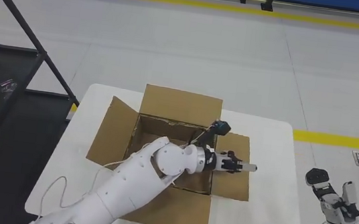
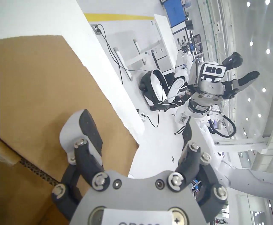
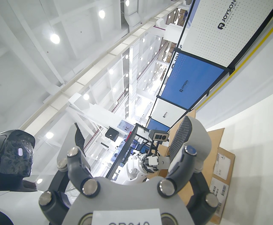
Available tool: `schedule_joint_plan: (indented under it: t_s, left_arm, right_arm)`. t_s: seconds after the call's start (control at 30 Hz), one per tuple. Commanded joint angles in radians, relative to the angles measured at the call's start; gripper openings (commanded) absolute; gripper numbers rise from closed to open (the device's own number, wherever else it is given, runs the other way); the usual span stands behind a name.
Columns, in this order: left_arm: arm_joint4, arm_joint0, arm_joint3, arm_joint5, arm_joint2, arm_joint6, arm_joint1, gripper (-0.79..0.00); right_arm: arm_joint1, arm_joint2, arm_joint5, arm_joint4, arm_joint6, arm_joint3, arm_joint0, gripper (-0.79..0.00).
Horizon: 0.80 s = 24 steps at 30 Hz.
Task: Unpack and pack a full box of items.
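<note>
Over one flap (image 1: 232, 186) of the box (image 1: 180, 104), your left end effector (image 1: 240, 164) hangs spread and empty — lowering here may crush it.

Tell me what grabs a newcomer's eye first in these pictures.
The open cardboard box stands out first, in the middle of the white table with its flaps spread outwards. The left gripper hangs open over one side flap, holding nothing. The right gripper is off beside the table, open, empty and pointing upward.
</note>
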Motion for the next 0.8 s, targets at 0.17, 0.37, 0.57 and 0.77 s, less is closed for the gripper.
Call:
schedule_joint_plan:
  t_s: [0.17, 0.37, 0.57, 0.77]
  left_arm:
    - [0.089, 0.124, -0.202, -0.039, -0.207, -0.018, 0.091, 0.0]
    - [0.127, 0.456, -0.635, -0.023, -0.61, -0.076, 0.208, 0.0]
    - [-0.01, 0.801, -0.902, -0.075, -1.043, -0.11, 0.267, 0.0]
    - [-0.183, 1.035, -0.947, -0.182, -1.288, -0.119, 0.282, 0.0]
  right_arm:
    - [0.006, -0.025, 0.0, -0.233, -0.013, -0.134, 0.058, 0.0]
    - [0.009, -0.114, 0.13, -0.482, -0.057, -0.254, 0.162, 0.0]
    - [0.012, -0.287, 0.291, -0.73, 0.001, -0.301, 0.316, 0.0]
    - [0.007, -0.501, 0.444, -0.968, 0.122, -0.255, 0.485, 0.0]
